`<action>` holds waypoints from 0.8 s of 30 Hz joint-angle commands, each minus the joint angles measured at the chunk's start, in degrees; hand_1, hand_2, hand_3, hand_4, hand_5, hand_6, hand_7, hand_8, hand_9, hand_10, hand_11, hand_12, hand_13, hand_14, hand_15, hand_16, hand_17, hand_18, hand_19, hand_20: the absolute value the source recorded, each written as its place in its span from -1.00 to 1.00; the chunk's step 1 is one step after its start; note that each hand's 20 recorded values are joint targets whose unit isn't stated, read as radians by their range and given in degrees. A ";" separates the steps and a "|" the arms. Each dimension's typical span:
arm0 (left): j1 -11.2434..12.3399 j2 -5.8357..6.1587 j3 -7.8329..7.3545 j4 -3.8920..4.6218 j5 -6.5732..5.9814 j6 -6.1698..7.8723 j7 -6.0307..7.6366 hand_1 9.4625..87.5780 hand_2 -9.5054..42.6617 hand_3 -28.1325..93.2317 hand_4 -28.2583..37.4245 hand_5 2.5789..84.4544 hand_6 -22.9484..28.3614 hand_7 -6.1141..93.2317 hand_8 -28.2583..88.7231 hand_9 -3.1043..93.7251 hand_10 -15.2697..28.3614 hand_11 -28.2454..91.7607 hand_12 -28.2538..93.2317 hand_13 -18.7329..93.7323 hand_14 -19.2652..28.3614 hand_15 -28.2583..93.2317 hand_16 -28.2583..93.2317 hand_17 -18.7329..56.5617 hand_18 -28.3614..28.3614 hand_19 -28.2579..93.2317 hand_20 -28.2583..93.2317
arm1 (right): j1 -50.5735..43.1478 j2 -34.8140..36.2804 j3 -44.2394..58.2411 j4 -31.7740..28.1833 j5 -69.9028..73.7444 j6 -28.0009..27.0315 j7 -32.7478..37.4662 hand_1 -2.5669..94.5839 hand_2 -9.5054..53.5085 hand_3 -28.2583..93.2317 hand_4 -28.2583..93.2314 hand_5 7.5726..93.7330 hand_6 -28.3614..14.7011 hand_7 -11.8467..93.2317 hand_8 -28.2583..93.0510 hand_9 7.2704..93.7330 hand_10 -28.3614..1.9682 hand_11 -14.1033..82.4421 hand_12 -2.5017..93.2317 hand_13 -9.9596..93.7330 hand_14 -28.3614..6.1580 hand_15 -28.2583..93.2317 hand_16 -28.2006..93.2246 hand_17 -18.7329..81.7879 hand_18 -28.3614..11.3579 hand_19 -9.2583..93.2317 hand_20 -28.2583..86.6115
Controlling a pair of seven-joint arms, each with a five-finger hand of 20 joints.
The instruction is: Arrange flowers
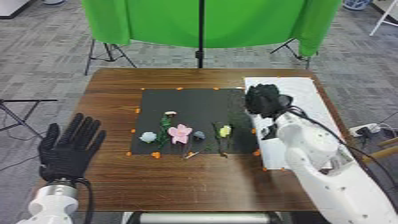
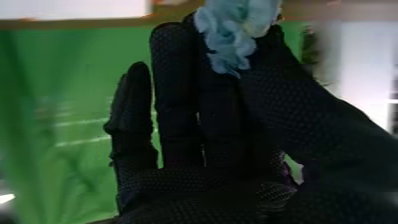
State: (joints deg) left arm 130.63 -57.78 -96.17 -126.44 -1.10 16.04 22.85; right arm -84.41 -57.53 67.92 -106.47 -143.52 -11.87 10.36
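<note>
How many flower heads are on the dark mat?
5: a pale one behind; in front, left to right, light blue, pink, grey-blue, yellow. More may be hidden.

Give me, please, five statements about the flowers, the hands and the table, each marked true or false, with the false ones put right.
1. The right hand holds a light blue flower. True.
2. The pink flower lies to the right of the yellow flower in the head view. False: it lies to the left of it.
3. The left hand is curled round a stem. False: its fingers are straight and it holds nothing.
4. The pink and yellow flowers both lie on the dark mat. True.
5. A green cloth hangs beyond the far edge of the table. True.
</note>
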 commanded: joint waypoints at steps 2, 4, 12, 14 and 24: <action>-0.68 0.23 -0.01 0.24 0.72 0.45 -0.13 -0.63 -0.14 0.69 -1.00 0.01 0.24 -0.71 -0.68 -0.14 0.30 -0.24 -0.38 -0.10 0.31 -0.19 -0.57 -0.63 0.45 -0.02 -0.32 | -3.52 0.62 -2.53 -1.25 -2.96 0.32 -2.74 0.17 -0.95 0.68 -1.00 0.55 0.35 -0.20 -0.56 0.64 0.19 -0.48 -0.22 0.36 0.17 0.21 0.10 -0.13 -0.49 0.63 0.28; -0.70 0.00 -0.13 0.26 0.49 0.72 -0.13 -0.62 -0.14 0.69 -1.00 0.01 0.24 -0.71 -0.68 -0.15 0.31 -0.24 -0.38 -0.10 0.31 -0.19 -0.57 -0.63 0.45 -0.02 -0.32 | -4.25 0.77 -2.41 -1.58 -3.33 0.41 -2.49 0.18 -0.95 0.68 -1.00 0.55 0.34 -0.19 -0.56 0.64 0.19 -0.48 -0.22 0.36 0.17 0.21 0.10 -0.13 -0.49 0.63 0.28; -0.40 0.40 -0.57 0.26 0.14 0.99 0.00 -0.61 -0.15 0.69 -1.00 0.01 0.23 -0.70 -0.68 -0.15 0.31 -0.24 -0.38 -0.10 0.32 -0.19 -0.57 -0.63 0.45 -0.02 -0.31 | -7.73 1.75 -0.67 -4.77 -0.78 -1.69 -1.55 0.12 -0.98 0.77 -1.00 0.44 0.28 -0.19 -0.61 0.47 0.06 -0.37 -0.44 0.33 0.12 0.21 0.07 -0.14 -0.50 0.63 0.26; -0.41 0.37 -0.70 0.29 0.35 0.96 -0.06 -0.61 -0.15 0.69 -1.00 0.01 0.22 -0.70 -0.68 -0.15 0.31 -0.24 -0.38 -0.10 0.32 -0.19 -0.57 -0.63 0.45 -0.02 -0.31 | -8.59 1.97 -0.20 -5.65 0.42 -2.04 -0.93 0.07 -0.98 0.79 -0.99 0.39 0.26 -0.29 -0.61 0.40 0.02 -0.32 -0.57 0.32 0.09 0.22 0.04 -0.16 -0.52 0.63 0.26; -0.52 0.44 -1.11 0.44 0.13 0.56 0.11 -0.59 -0.16 0.69 -1.00 0.03 0.18 -0.68 -0.68 -0.14 0.32 -0.23 -0.38 -0.10 0.33 -0.18 -0.57 -0.63 0.45 -0.02 -0.31 | -10.93 2.02 0.92 -9.05 6.05 -1.31 3.62 -0.09 -0.92 0.83 -0.96 0.24 0.25 -0.47 -0.74 0.31 -0.07 -0.36 -0.61 0.28 -0.05 0.31 -0.16 -0.17 -0.55 0.63 0.24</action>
State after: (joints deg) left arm 129.63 -57.39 -97.03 -126.37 -0.86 16.50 22.96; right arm -94.03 -55.74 68.22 -113.85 -135.98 -14.81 11.93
